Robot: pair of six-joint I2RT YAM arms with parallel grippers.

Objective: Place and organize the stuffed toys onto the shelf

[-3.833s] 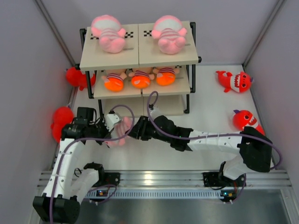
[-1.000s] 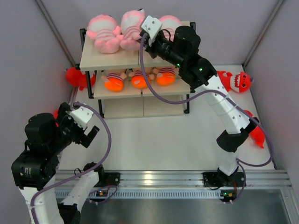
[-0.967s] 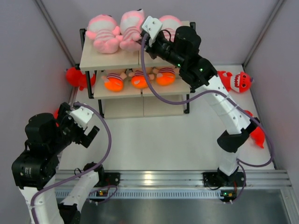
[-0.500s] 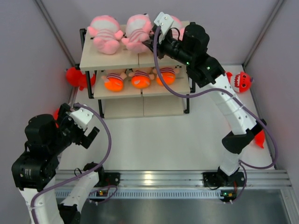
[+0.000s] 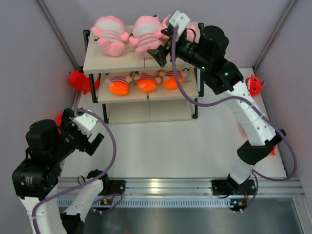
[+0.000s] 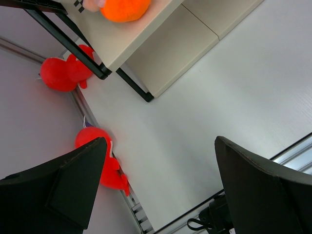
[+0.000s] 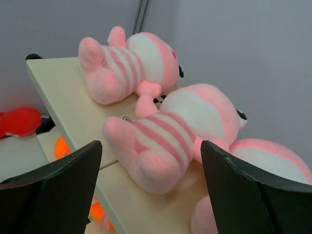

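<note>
Three pale-pink striped stuffed toys lie on the shelf's (image 5: 113, 61) top board: one at the left (image 5: 109, 34), one in the middle (image 5: 146, 34), and a third (image 5: 168, 20) mostly hidden behind my right arm. My right gripper (image 5: 160, 51) hovers open just near of the middle toy (image 7: 175, 131), its fingers apart from the toy. The middle board holds three orange-headed toys (image 5: 146, 82). Red sharks lie on the floor left of the shelf (image 5: 78, 80) and to the right (image 5: 253, 85). My left gripper (image 5: 91, 138) hangs open and empty near the left wall.
Another red shark (image 6: 97, 161) lies by the left wall below my left gripper (image 6: 158, 190). A further red one (image 5: 270, 146) is mostly hidden behind my right arm. The shelf's black frame legs (image 6: 131, 85) stand on the white floor. Grey walls close in both sides.
My right gripper has opened and let go of the middle pink toy on the top board, then drawn back to the right. The left arm has risen and its gripper has opened.
</note>
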